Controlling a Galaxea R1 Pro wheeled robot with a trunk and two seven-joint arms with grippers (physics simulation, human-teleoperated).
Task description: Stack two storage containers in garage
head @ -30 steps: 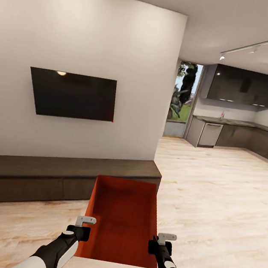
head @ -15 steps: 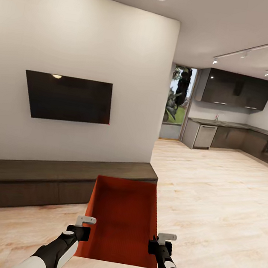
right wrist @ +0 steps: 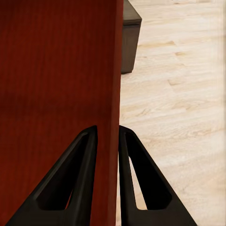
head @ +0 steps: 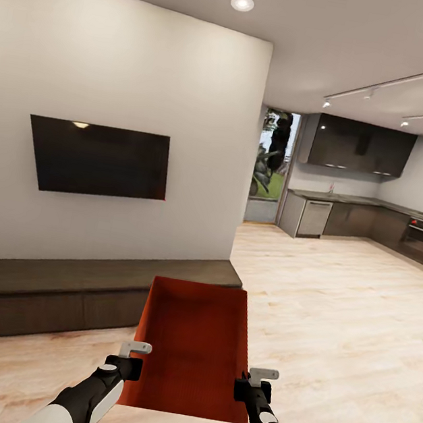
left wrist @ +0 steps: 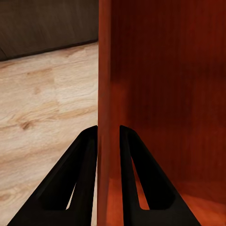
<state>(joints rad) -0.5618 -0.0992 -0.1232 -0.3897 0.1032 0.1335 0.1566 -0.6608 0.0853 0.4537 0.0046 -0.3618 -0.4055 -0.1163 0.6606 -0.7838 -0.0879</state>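
Living room all round: pale wood-plank floor [head: 332, 312], plain white wall [head: 125, 68], a big black TV screen [head: 98, 159] fixed to it, and a long low dark-brown cabinet [head: 83, 287] running beneath. Beyond the wall's end, a dark kitchen counter [head: 367, 219] well off to the right, beside a glass doorway [head: 270, 166] onto greenery. No grey concrete, no red car anywhere, so by judgement still the carrying stage, with the garage yet to be reached.

Held out ahead between both arms, clear of the planks: one orange-red rectangular topless storage bin [head: 193, 349], long axis pointing straight away from the trunk, far end toward the cabinet's right end.

Left claw [head: 127, 365] clamped on the bin's left long wall, right claw [head: 246, 389] clamped on the right long wall, each near the end closest to the trunk. From the left wrist, thin red wall pinched between two black fingers [left wrist: 80, 179]; from the right wrist, likewise [right wrist: 75, 183]. Both arms equally near, one per side.

Matter for the coming stretch: bin sticking forward of the claws, so its far end likely first to meet any doorframe or wall on a turn.
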